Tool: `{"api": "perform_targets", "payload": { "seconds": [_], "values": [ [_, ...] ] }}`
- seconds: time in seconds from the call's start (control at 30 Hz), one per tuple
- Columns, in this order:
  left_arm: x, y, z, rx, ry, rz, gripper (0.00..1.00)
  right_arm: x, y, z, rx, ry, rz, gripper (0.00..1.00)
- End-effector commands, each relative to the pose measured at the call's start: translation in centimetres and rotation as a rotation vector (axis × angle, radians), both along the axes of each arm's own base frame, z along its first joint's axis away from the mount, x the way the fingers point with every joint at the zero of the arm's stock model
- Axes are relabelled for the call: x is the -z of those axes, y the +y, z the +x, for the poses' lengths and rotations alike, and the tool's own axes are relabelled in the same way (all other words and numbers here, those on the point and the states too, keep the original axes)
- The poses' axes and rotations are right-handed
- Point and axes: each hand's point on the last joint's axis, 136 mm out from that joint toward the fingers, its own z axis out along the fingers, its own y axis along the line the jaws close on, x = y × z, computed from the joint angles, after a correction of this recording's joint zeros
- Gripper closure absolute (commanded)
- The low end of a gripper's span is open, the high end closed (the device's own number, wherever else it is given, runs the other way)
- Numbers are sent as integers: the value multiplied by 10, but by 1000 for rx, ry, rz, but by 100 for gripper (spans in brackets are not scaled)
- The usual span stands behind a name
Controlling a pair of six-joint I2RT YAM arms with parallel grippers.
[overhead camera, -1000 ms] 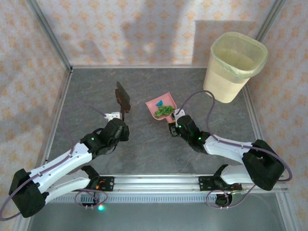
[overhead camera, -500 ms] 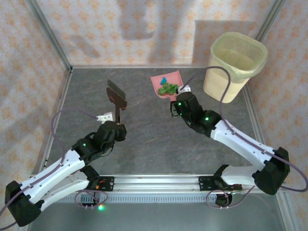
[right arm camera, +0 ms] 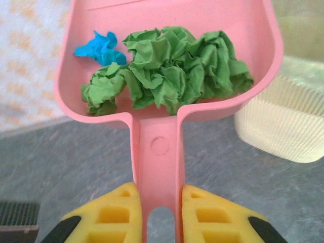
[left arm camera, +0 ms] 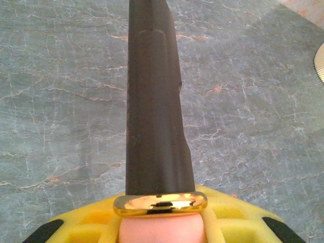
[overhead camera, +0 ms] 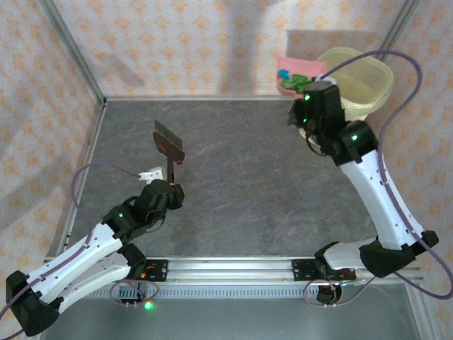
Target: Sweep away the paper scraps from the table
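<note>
Now: as I judge it, the emptying step is in hand, since the sweepings are loaded and held up by the bin
Paper scraps (right arm camera: 172, 68): crumpled green wads and one blue bit, heaped against the back wall of the pink dustpan (right arm camera: 172, 14)
Right gripper (right arm camera: 158, 210): fingers closed on the dustpan's handle from both sides, yellow pads touching it, the pan roughly level
Bin (overhead camera: 369, 62): cream, ribbed, with a liner, in the far right corner of the table (overhead camera: 241, 177); the pan is raised just beside its left rim, not yet over the opening
Left gripper (overhead camera: 167, 188): shut around the handle of the dark brush (overhead camera: 168, 140), which points away over the left half of the table, well apart from the pan
Next move: probably carry the pan rightward until its mouth is over the opening, then tip it forward so the wads slide out; tilting early would drop them back on the table
Right wrist view: gives the grip on the handle and the colours of the load, and the bin only as a ribbed wall at the right
Overhead view: gives what the wrist views lack, the pan's place against the bin's rim and both arms' poses
Left wrist view: shows the brush's gold collar seated between the yellow pads; whether the bristles touch the table I cannot tell
</note>
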Motion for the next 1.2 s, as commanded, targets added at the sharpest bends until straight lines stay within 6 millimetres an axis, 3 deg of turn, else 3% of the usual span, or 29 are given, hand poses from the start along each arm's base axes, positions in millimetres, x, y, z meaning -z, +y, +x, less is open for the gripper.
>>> {"api": "perform_targets", "payload": {
  "seconds": [0.0,0.13,0.33,0.5,0.73,0.87,1.17],
  "values": [
    [-6,9,0,-40,-28,-2,100,3,-16,10,33,93,109,100],
    [-8,12,0,-45,-40,1,100,-8,-45,38,110,87,205,100],
    [-7,14,-1,-46,-44,9,100,-3,-85,82,169,131,494,100],
    [-6,14,-1,-48,-47,8,100,-4,-103,107,187,125,718,100],
    [-4,12,0,-43,-42,12,100,-20,-112,117,251,95,880,100],
    [-3,12,1,-42,-38,16,100,-21,-104,126,227,107,1032,100],
    [-6,13,0,-45,-49,8,100,-39,-109,107,258,8,1078,100]
  ]
}}
